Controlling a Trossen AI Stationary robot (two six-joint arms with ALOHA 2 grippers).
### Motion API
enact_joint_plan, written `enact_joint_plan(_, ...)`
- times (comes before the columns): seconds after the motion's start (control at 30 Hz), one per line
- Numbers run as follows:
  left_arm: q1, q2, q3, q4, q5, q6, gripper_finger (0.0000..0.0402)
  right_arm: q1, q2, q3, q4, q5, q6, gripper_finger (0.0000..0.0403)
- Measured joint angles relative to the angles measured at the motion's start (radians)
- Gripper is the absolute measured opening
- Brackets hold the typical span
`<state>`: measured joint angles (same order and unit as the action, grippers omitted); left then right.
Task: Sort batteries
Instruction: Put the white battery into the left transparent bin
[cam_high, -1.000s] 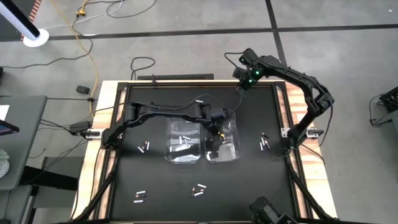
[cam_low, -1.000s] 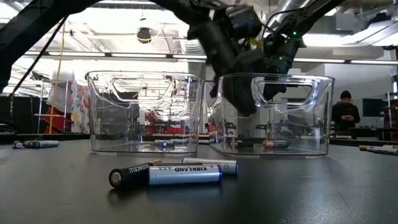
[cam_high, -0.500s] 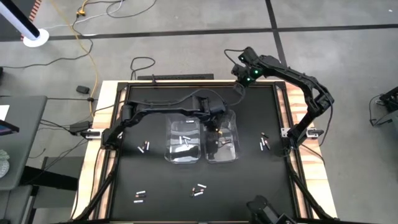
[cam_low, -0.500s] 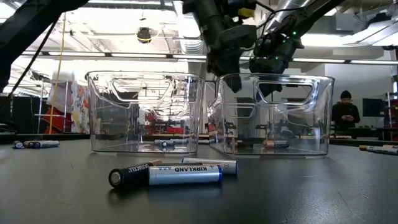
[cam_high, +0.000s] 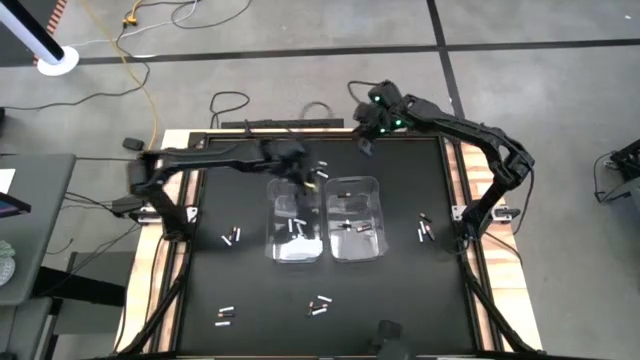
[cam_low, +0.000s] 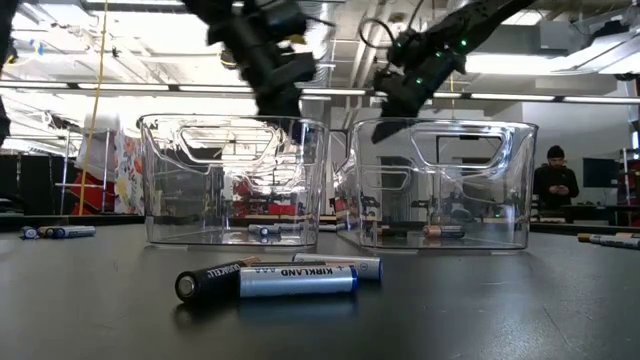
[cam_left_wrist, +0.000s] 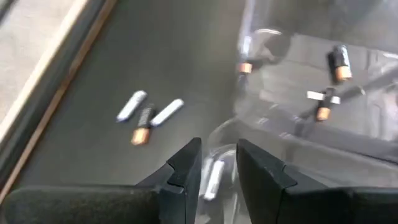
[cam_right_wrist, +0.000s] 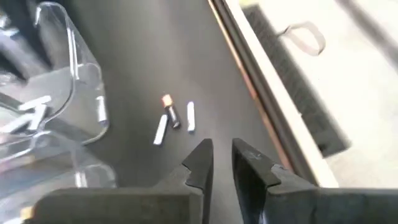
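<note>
In the high view, the far left of the black table top (cam_high: 400, 290) carries a small cluster of slim white and dark batteries (cam_high: 232, 237), with another three (cam_high: 224, 316) towards the lower left. Just left of centre, the left gripper (cam_high: 312, 178) hangs above the upper edge of the left clear rectangular plastic bin (cam_high: 296, 222). Its dark fingers (cam_left_wrist: 184, 163) stand a narrow gap apart with nothing between them, so it is released. Several white batteries lie inside that bin. Touching it on the right is the second clear plastic bin (cam_high: 355, 218), which holds a few batteries too, some dark with reddish ends (cam_left_wrist: 339, 63). Below the bins, at lower centre, lies another small group (cam_high: 320, 304); in the low view these sit in the foreground (cam_low: 296, 279). Up at upper centre-right, the right gripper (cam_high: 364, 146) hovers over bare table near the far edge, its fingers (cam_right_wrist: 200, 160) slightly parted and empty. At the right, three more batteries (cam_high: 424, 229) rest near the table's side rail.
</note>
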<state>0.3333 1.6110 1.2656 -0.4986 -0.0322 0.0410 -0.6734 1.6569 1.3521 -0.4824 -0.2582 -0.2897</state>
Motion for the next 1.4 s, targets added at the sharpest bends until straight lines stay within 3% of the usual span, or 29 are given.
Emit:
enact_joint_plan(0.13, 0.075, -0.145, -0.158, 0.084, 0.001, 0.009, 0.0094, 0.087, 0.0, 0.0, 0.107, 0.132, -0.039, 0.0107)
enact_joint_plan(0.37, 0.228, -0.296, -0.322, 0.153, 0.012, 0.089, 0.0094, 0.115, 0.183, 0.202, 0.076, 0.156, 0.052, 0.0135)
enact_joint_plan(0.7, 0.406, -0.321, -0.367, 0.153, 0.089, 0.199, 0.0094, 0.114, 0.587, 0.786, -0.448, 0.153, 0.046, 0.0139)
enact_joint_plan(0.87, 0.469, -0.32, -0.374, 0.155, 0.16, 0.252, 0.0094, 0.122, 0.731, 0.992, -0.641, 0.148, 0.045, 0.0146)
enact_joint_plan(1.13, 0.561, -0.317, -0.374, 0.161, 0.203, 0.328, 0.0094, 0.14, 0.835, 0.989, -0.731, 0.109, 0.031, 0.017)
enact_joint_plan(1.4, 0.624, -0.317, -0.374, 0.161, 0.257, 0.346, 0.0094, 0.157, 0.853, 0.984, -0.676, 0.098, -0.005, 0.0174)
